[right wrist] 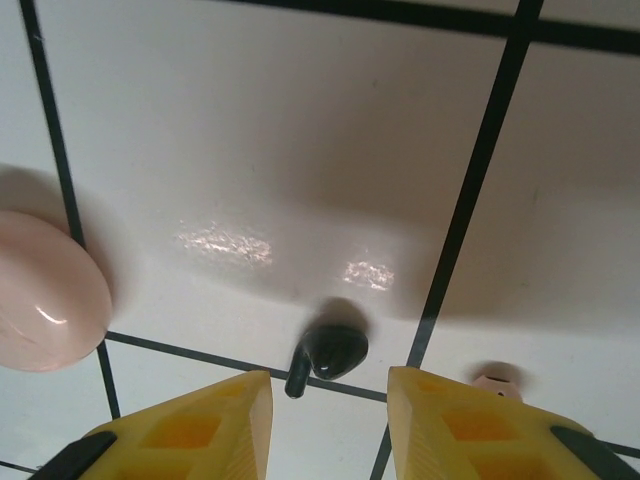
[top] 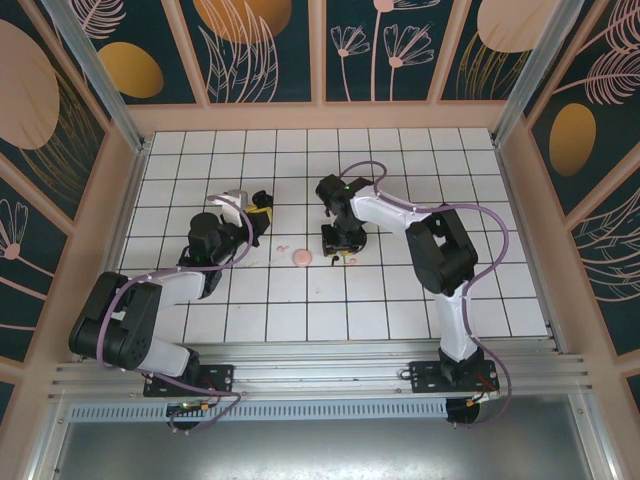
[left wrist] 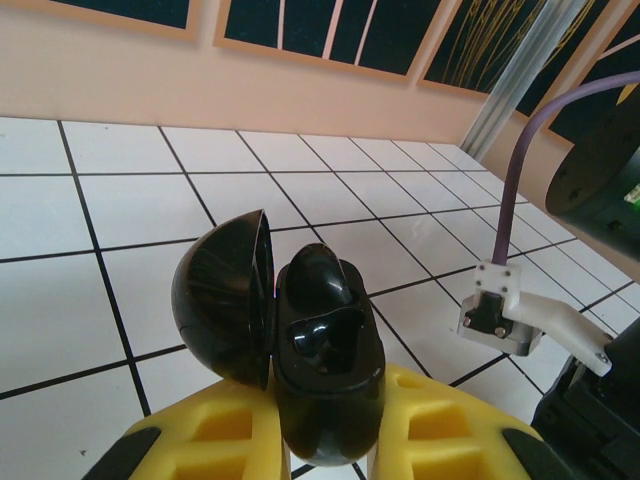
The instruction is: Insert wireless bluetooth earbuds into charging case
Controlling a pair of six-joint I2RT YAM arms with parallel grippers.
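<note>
Pickup step imo: left gripper (left wrist: pixel 325 425) clamps open black case (left wrist: pixel 320 330), right gripper (right wrist: pixel 330 405) jaws half-open over black earbud (right wrist: pixel 332 350). Next: drop lower, pinch w/o flicking it.

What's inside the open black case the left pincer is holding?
The black case, lid swung left, shows a hollow well and a glossy black bump behind it. Black on black, I cannot tell whether that bump is an earbud. The left pincer hides its base.
</note>
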